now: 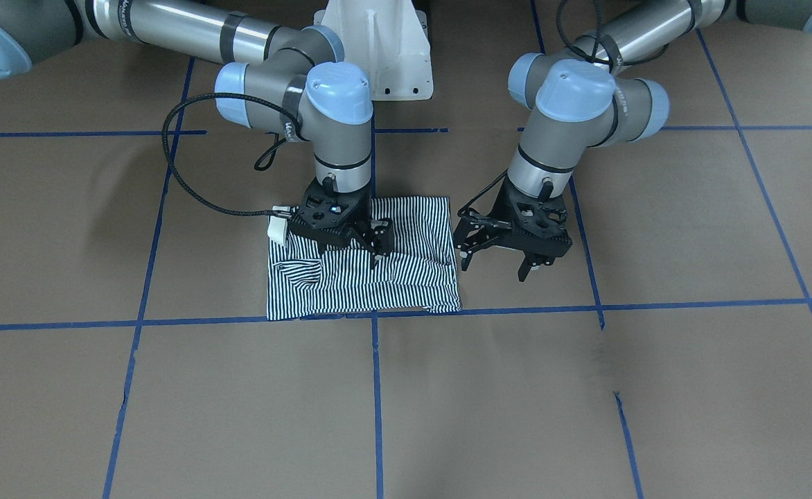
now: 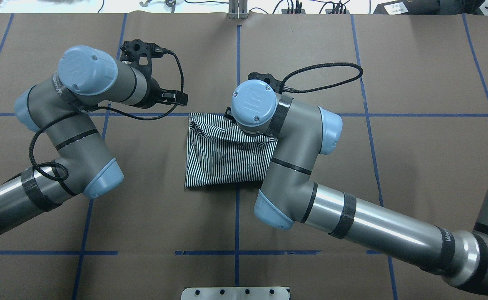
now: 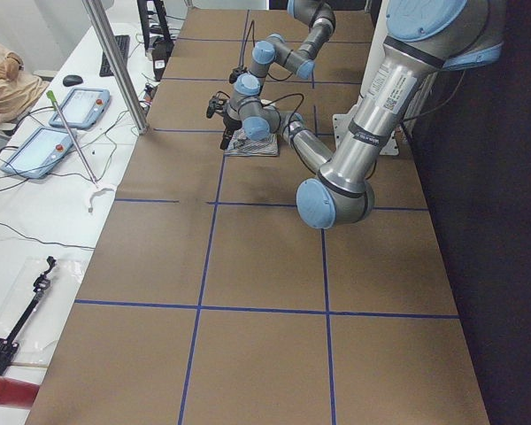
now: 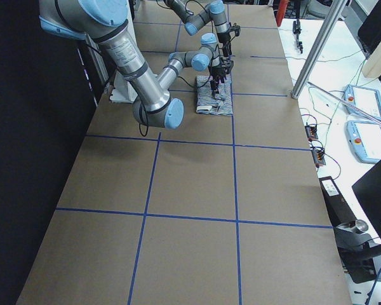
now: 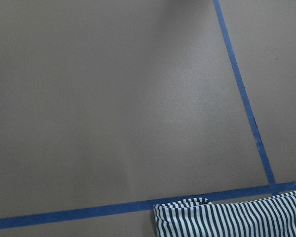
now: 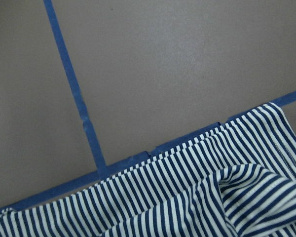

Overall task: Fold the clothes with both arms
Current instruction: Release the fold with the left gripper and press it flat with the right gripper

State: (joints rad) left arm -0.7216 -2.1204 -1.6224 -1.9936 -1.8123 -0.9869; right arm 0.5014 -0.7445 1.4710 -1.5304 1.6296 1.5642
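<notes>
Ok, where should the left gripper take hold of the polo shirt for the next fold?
Probably the side edge nearest the left gripper, approached low from the robot's left. The polo shirt lies flat in a rough square. That edge is free and faces the open gripper, while the right gripper is over the shirt itself.

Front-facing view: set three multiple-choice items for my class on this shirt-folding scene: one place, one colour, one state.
1. Where is the left gripper? A beside the shirt, over bare table; B on top of the shirt; C at the table's edge.
2. What colour are the tape lines? A red; B blue; C yellow.
3. How does the shirt lie? A spread flat; B hanging from a gripper; C folded into a rough square.
Answers: 1 A, it hangs off the shirt's side; 2 B, a blue grid; 3 C, compact, layers stacked.
</notes>
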